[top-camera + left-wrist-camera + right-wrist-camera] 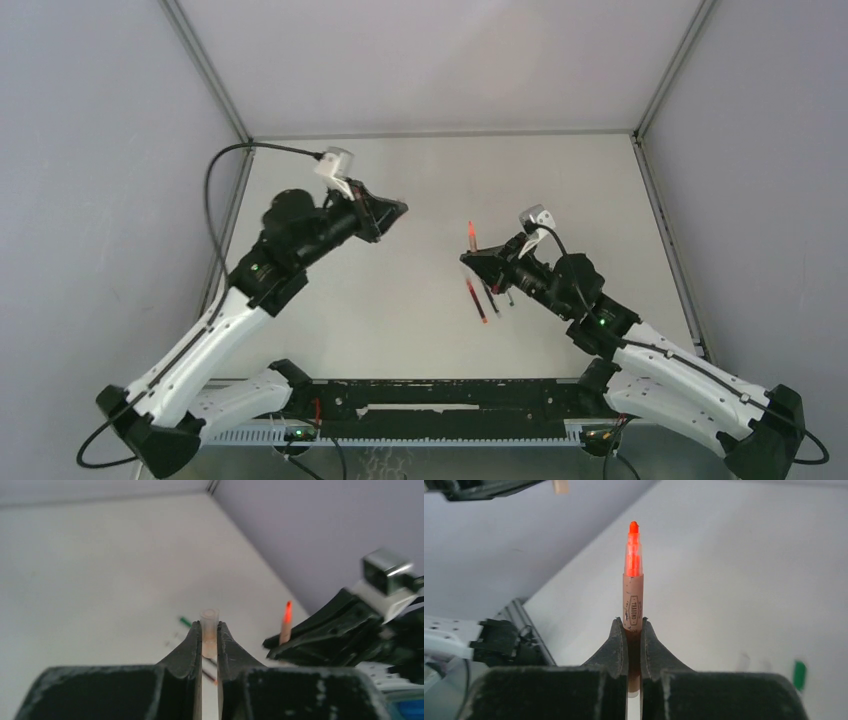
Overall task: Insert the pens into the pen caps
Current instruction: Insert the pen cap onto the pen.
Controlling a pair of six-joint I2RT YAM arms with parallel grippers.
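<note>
Left gripper point(210, 629) pinches pale cap point(209, 616); right gripper point(631, 626) clamps red pen point(633, 587), tip protruding.

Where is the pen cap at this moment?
The pen cap is pinched in the left gripper, left of the table's centre in the top view, apart from the red pen in the right gripper.

Right gripper point(634, 630) has its fingers clamped tight on a pen point(633, 602), pale brownish barrel with small print, sticking straight out past the fingertips. The tip point(633, 545) is bare and bright red-orange. Behind it: white table point(749, 570), grey wall point(499, 545) on the left. Top left corner shows the dark left gripper point(484, 487) with a pale cap point(560, 486) poking out. There's a blurry green blob point(799, 675) on the table at far right, can't tell what it is.
</note>
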